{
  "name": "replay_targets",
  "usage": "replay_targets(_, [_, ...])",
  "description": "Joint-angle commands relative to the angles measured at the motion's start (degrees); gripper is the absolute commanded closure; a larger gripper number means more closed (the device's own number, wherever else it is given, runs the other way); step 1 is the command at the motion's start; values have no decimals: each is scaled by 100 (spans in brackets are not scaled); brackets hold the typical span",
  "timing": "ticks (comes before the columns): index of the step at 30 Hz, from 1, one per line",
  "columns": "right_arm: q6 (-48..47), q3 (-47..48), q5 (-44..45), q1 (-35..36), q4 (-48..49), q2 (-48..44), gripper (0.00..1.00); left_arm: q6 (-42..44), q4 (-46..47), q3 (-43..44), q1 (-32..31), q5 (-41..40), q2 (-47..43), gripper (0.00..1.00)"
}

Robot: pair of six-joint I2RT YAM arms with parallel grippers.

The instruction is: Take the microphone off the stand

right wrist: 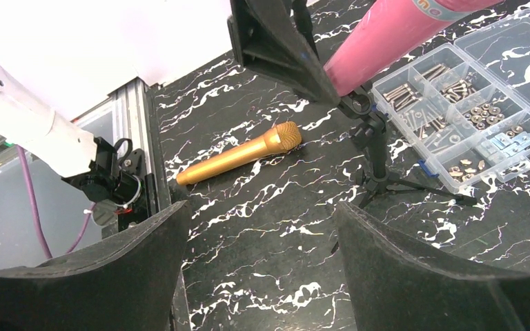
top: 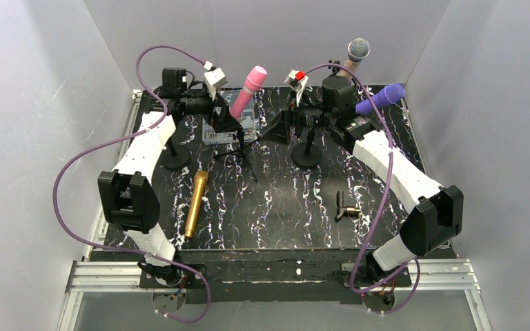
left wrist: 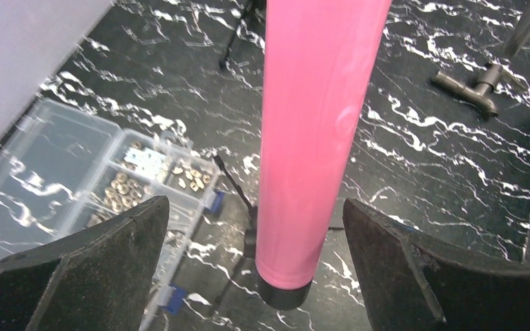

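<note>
A black tabletop (top: 276, 214) veined with white was seen, closed in by plain pale walls (top: 34, 103). Four microphones were counted: one pink microphone (top: 247, 93), one gold microphone (top: 196, 203) laid flat near the left arm, and one purple microphone (top: 381, 98) and one silver-headed microphone (top: 357, 49) at the back right. One tripod stand (top: 240, 148), two round stand bases (top: 174, 158) and one clear parts box (right wrist: 483, 89) were counted. The pink microphone, smooth, tapered and black-capped at its lower end, was held tilted in the tripod stand at the back centre. The left jaws were spread open either side of it, not touching. The right jaws were open and empty.
</note>
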Motion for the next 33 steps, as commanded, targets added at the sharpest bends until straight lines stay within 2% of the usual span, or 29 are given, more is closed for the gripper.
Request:
replay_targets(1, [-34, 5, 52, 15, 322, 27, 16, 111, -590, 801, -165, 11, 125, 2])
replay_targets(9, [-160, -43, 116, 15, 292, 62, 16, 195, -1109, 1584, -555, -437, 534, 2])
replay_targets(14, [-265, -57, 148, 15, 220, 24, 16, 301, -1360, 1847, -715, -658, 722, 12])
replay_targets(17, [-293, -87, 159, 15, 206, -1, 16, 259, -1400, 1930, -747, -718, 769, 21])
replay_targets(23, [-364, -157, 183, 15, 164, -42, 16, 54, -1367, 1934, -748, -784, 686, 46])
replay_targets(28, [-364, -205, 212, 15, 162, -97, 16, -126, -1369, 1923, -766, -907, 630, 61])
replay_targets(33, [-531, -135, 344, 15, -1, -108, 16, -456, -1419, 1996, -795, -1036, 538, 85])
